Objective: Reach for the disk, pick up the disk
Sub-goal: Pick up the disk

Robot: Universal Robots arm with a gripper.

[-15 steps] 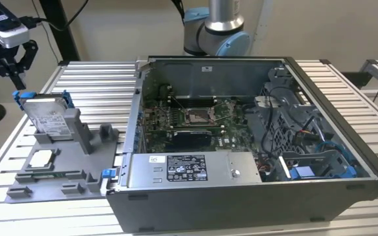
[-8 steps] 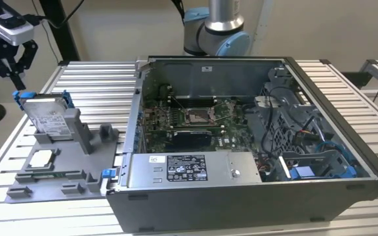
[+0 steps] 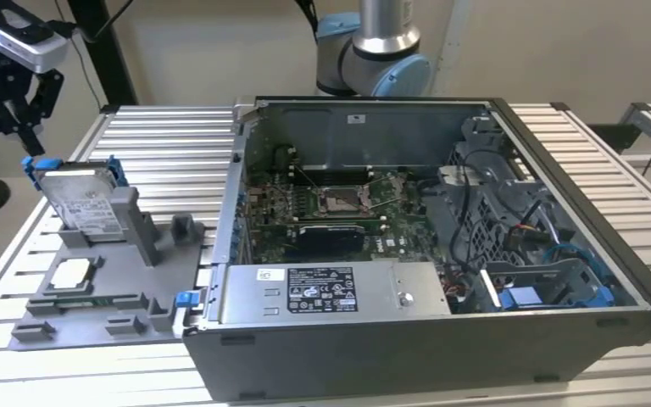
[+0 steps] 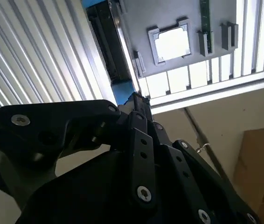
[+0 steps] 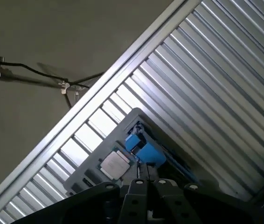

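I counted one disk (image 3: 77, 202), one grey holder (image 3: 111, 297) and one small square chip (image 3: 71, 271). There was one open computer case (image 3: 597, 331), and in it one grey box (image 3: 416, 292) with one black-and-white label (image 3: 319, 290). There was also one slatted worktop (image 3: 156, 136), one robot arm (image 3: 371, 51) and one gripper (image 3: 14, 134).

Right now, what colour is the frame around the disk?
Bright blue; the bracket around the disk shows best in the exterior view.
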